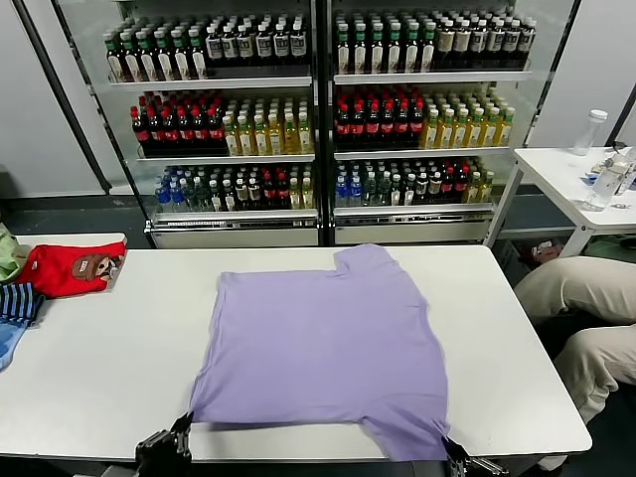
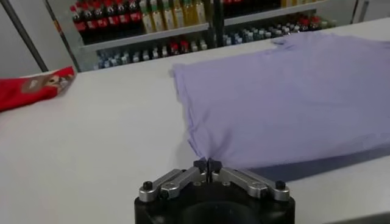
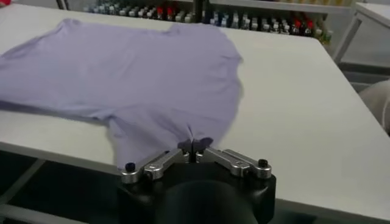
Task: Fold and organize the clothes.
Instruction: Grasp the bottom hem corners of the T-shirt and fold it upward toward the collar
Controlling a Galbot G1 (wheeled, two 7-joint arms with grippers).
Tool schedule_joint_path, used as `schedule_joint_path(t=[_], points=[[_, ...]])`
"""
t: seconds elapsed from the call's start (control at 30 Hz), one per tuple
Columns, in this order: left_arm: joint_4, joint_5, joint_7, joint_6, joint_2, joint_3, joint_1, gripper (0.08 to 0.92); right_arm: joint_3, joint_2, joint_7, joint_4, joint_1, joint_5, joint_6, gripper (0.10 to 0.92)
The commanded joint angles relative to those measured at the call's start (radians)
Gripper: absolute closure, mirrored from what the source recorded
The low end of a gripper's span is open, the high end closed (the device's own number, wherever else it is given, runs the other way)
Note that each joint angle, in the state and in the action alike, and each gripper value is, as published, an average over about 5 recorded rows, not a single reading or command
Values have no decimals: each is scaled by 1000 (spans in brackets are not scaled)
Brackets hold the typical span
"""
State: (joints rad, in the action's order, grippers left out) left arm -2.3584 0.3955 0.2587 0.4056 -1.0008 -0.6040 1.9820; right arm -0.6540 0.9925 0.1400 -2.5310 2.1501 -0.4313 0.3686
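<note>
With the left pincer (image 2: 208,163) and right pincer (image 3: 192,143) each clamped on a near corner of the T-shirt (image 1: 318,338), we should lift evenly from the tabletop's (image 1: 109,348) near edge.

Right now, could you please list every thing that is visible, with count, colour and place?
T-shirt: one, lavender, spread flat at the table's middle.
Table: one, white, before the robot.
Red garment: one, far left of the table.
Striped garment: one, blue, left edge.
Drink shelves: many bottles, mixed colours, behind the table.
Side table: one, white, right rear.
Person's legs: beige trousers, right side.
Left gripper: shut on the T-shirt's near left corner.
Right gripper: shut on its near right edge.
</note>
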Motion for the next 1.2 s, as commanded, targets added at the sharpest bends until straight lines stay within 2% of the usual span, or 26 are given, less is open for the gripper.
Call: schedule_joint_path(t=[0.03, 0.13, 0.37, 0.47, 0.77, 1.2], points=[[-111, 32, 37, -23, 57, -180, 214, 912, -27, -9, -10, -61, 14, 1, -3, 902], [-71, 47, 13, -22, 47, -174, 109, 912, -16, -13, -7, -41, -64, -11, 9, 902], [74, 132, -75, 47, 18, -68, -276, 912, 83, -31, 31, 55, -373, -68, 99, 902], [140, 150, -89, 72, -5, -14, -396, 912, 148, -32, 52, 111, -486, -80, 132, 902], [277, 129, -121, 76, -52, 47, -521, 912, 207, -29, 62, 245, -627, -87, 149, 902], [394, 110, -164, 79, -58, 100, -640, 912, 270, -3, 69, 367, -783, -91, 158, 902]])
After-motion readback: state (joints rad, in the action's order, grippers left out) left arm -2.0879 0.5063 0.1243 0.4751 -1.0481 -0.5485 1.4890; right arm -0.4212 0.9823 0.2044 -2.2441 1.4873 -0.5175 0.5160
